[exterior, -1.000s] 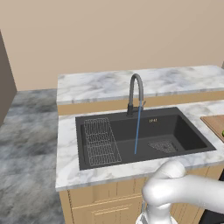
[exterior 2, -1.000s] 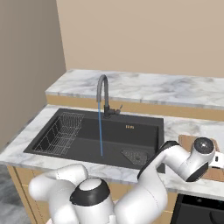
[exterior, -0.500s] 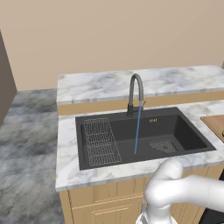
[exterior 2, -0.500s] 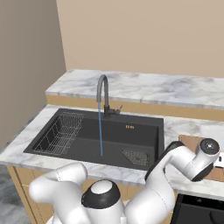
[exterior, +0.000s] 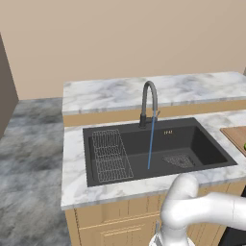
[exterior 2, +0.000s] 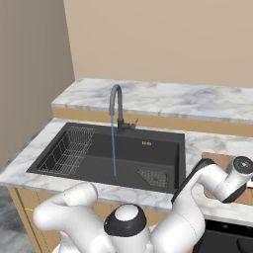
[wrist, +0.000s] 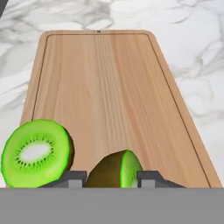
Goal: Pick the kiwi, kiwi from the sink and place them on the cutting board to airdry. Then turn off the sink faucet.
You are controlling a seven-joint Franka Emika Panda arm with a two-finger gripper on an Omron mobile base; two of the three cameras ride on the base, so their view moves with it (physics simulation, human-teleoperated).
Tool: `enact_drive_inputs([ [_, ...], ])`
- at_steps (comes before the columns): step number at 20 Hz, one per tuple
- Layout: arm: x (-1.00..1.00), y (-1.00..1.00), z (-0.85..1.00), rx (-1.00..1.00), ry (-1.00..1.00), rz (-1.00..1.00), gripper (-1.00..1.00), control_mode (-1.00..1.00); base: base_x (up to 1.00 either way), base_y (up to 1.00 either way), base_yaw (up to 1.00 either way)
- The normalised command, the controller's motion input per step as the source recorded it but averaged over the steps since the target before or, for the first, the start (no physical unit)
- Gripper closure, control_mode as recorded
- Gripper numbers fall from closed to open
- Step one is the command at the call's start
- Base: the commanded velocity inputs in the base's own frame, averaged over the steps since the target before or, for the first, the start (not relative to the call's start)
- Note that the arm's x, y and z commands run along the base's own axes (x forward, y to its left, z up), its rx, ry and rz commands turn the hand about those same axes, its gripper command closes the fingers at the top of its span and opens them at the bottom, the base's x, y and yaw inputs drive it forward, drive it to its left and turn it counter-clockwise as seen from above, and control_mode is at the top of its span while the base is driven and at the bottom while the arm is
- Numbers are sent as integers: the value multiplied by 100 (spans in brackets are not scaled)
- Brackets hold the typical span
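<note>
In the hand view my gripper (wrist: 111, 178) is shut on a kiwi (wrist: 114, 168), brown skin to the left and green cut face to the right, low over the near end of the wooden cutting board (wrist: 105, 78). A second kiwi (wrist: 37, 153) lies on the board just to its left, green face up. The left base view catches the board (exterior: 237, 136) at the right edge. The dark sink (exterior: 192, 144) holds no fruit that I can see. Water (exterior: 151, 141) streams from the gooseneck sink faucet (exterior: 148, 96).
A wire rack (exterior: 110, 153) fills the sink's left part and a mesh drain grate (exterior: 178, 160) lies at its right. Marble counter (wrist: 197, 52) surrounds the board. A raised marble ledge (exterior: 168, 89) runs behind the faucet, and my arm (exterior 2: 212, 180) reaches over the counter's right end.
The hand has crept a little further right over the cutting board, still holding the kiwi. The water keeps running.
</note>
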Motion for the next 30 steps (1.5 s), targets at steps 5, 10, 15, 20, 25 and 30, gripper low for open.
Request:
enact_drive_inputs([
  [5, 14, -10, -27, 1, 1, 3, 100, -100, 0, 0, 0],
  [10, 16, -10, -18, 1, 0, 3, 100, -100, 0, 0, 0],
  [15, 16, -12, -15, 1, 0, 3, 100, -100, 0, 0, 0],
  [20, 8, -5, -20, 0, 0, 3, -100, -100, 0, 0, 0],
  [25, -11, 0, -1, 0, 2, 3, -100, -100, 0, 0, 0],
  [30, -19, 6, 10, 0, 1, 4, -100, -100, 0, 0, 0],
])
